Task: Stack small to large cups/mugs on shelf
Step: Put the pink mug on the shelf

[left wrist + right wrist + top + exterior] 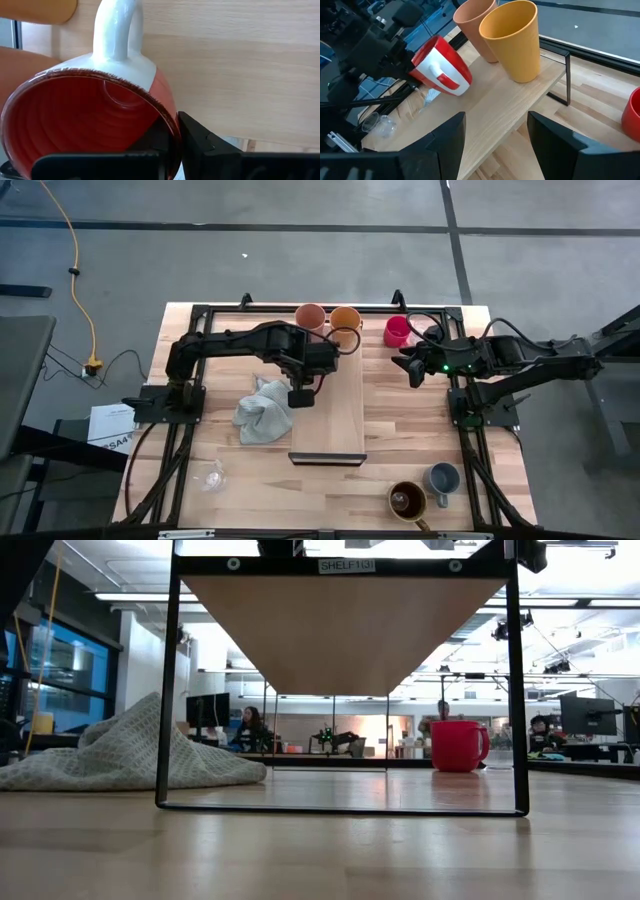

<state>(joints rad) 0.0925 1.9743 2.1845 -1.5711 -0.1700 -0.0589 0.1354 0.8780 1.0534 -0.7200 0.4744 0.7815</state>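
The left tool (402,42) pinches the tilted red mug (442,65) by its rim over the shelf (495,107), so it could slip; the right tool (495,137) waits open.

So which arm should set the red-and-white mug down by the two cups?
Left. The left gripper already holds the red-and-white mug tilted above the shelf; the right gripper is open and empty.

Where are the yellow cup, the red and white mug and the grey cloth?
yellow cup (512,42), right wrist view, its side wall.
red and white mug (445,67), right wrist view, its handle side.
grey cloth (262,417), high view, its middle.
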